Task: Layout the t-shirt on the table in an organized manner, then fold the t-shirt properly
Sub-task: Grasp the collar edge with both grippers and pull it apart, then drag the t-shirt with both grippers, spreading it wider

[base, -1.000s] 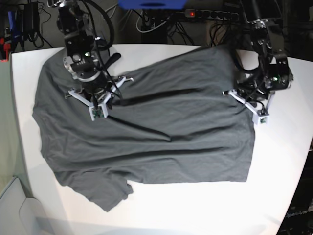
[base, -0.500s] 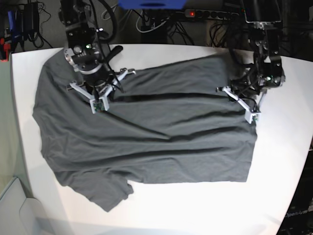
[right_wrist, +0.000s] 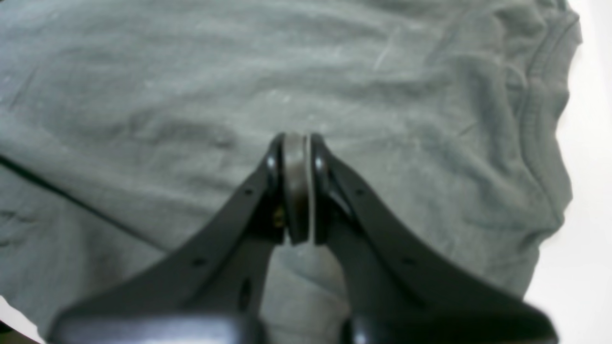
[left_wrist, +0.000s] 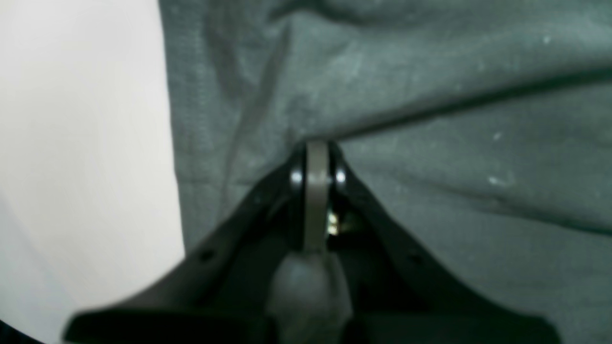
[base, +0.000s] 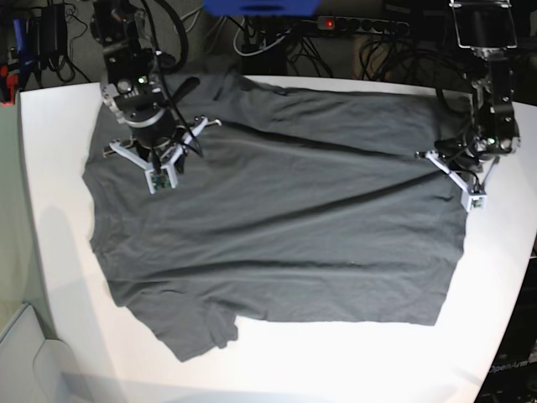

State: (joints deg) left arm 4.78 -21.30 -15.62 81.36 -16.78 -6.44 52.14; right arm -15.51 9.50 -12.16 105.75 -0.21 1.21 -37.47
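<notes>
Two grippers pinch cloth. Left wrist view: the left gripper (left_wrist: 316, 162) is clamped on a ridge of the t-shirt (left_wrist: 430, 191) beside its edge, white tabletop (left_wrist: 81, 143) to the left. Right wrist view: the right gripper (right_wrist: 296, 157) is clamped on a fold near the ribbed collar (right_wrist: 535, 124). Base view: the t-shirt (base: 285, 227) lies spread across the tabletop (base: 336, 361), both grippers gripping its far part.

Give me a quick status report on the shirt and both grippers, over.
Left gripper shut on the t-shirt near its side edge. Right gripper shut on it near the collar. Shirt mostly spread on the table, long creases across. Nothing in the way.
</notes>
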